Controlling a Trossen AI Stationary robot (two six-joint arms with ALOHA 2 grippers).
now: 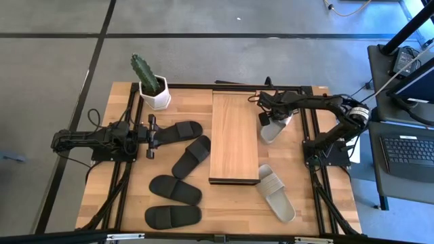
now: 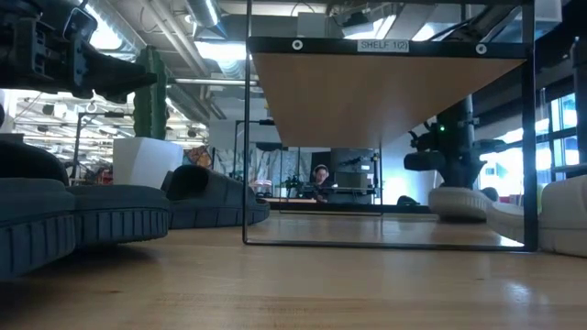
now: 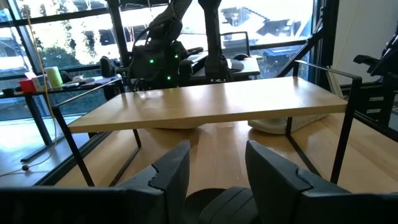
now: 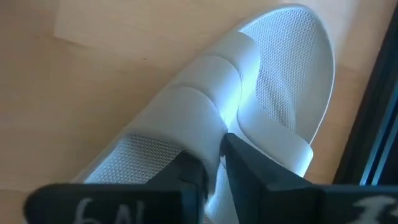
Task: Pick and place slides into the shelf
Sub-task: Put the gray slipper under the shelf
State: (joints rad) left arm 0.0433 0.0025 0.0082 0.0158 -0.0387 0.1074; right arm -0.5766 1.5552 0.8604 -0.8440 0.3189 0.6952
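The right arm comes in from the table's right edge, bends at the elbow and stretches back toward the shelf (image 1: 234,137). Its right gripper (image 1: 266,119) sits down over a beige slide (image 1: 274,127) just off the shelf's right side, near the far end. In the wrist view the fingers (image 4: 245,165) are on the slide's wide strap (image 4: 205,102), one on each side of its edge with only a thin gap between them. Can't really tell if they're pinching it or just resting there.

The left arm lies flat and straight across the left side of the table. The left gripper (image 1: 150,135) points at the shelf with its fingers (image 3: 174,171) apart, well above the heel of a black slide (image 1: 179,129).

The shelf is a light wood plank on a thin dark frame, running front to back mid-table, top bare. From the low view it's open underneath.

The slides are rubbery and matte. The beige ones have a fine mesh-like footbed texture (image 4: 289,68) and a smooth ribbed strap. The second beige slide (image 1: 275,192) lies angled off the shelf's near right corner. Three more black slides sit left of the shelf: one (image 1: 191,156) angled close to its edge, another (image 1: 175,189) nearer the front, and the last (image 1: 173,216) by the front edge. Their soles look ridged in the low view.

A cactus (image 1: 145,71) in a white faceted pot (image 1: 155,97) stands at the far left.
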